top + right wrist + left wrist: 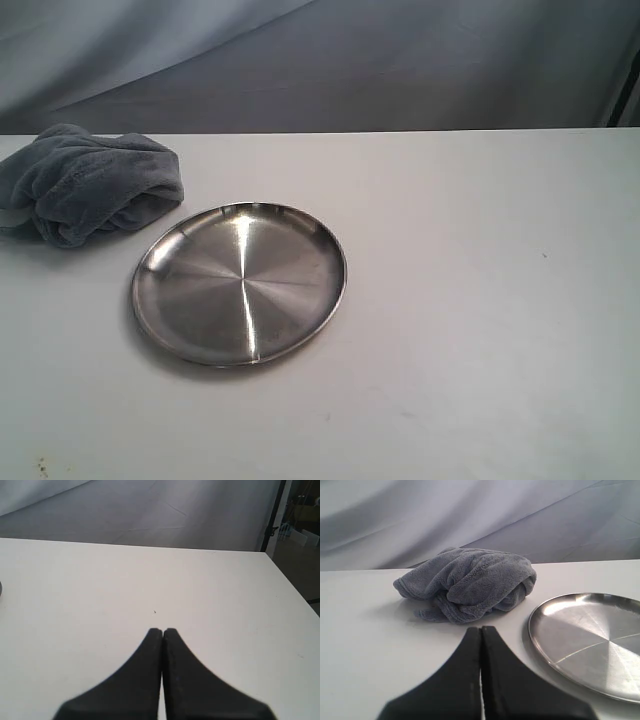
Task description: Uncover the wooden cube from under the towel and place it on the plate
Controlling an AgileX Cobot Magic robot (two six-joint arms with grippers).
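The blue-grey towel (pixel 92 183) lies bunched in a heap at the far left of the white table; the left wrist view shows the towel (pixel 470 582) just beyond my fingertips. The wooden cube is hidden; no part of it shows. The round steel plate (pixel 240 282) sits bare to the right of the towel, and its rim (pixel 540 645) shows beside my left gripper. My left gripper (pixel 481 628) is shut and holds nothing, a short way in front of the towel. My right gripper (pixel 162 630) is shut and holds nothing, over bare table. Neither gripper shows in the exterior view.
A grey cloth backdrop (pixel 400 60) hangs behind the table's far edge. The table's right edge (pixel 290 587) runs close to my right gripper's side, with a dark stand and clutter beyond it. A small sliver of the plate (pixel 1 590) shows at that view's border.
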